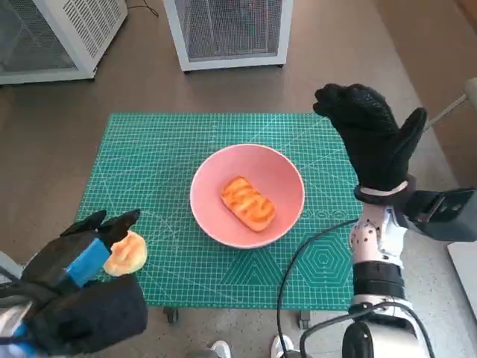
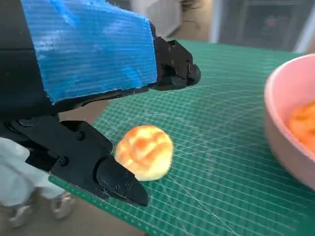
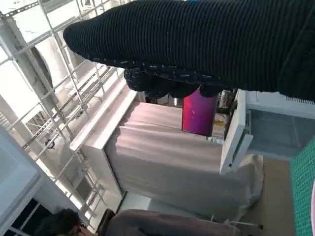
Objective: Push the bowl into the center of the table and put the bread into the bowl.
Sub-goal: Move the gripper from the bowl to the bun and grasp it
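Both hands [image 1: 89,257] [image 1: 369,134] open, nothing held.

shows the right hand [image 3: 197,44] as a dark knitted band across the top, its hold not clear from here. beyond it, takes in a white metal rack [image 3: 54,98], a magenta panel [image 3: 199,115], a pale draped cover [image 3: 177,162], a sliver of green mat [image 3: 302,196] and a person [image 3: 61,227] at the lower edge.
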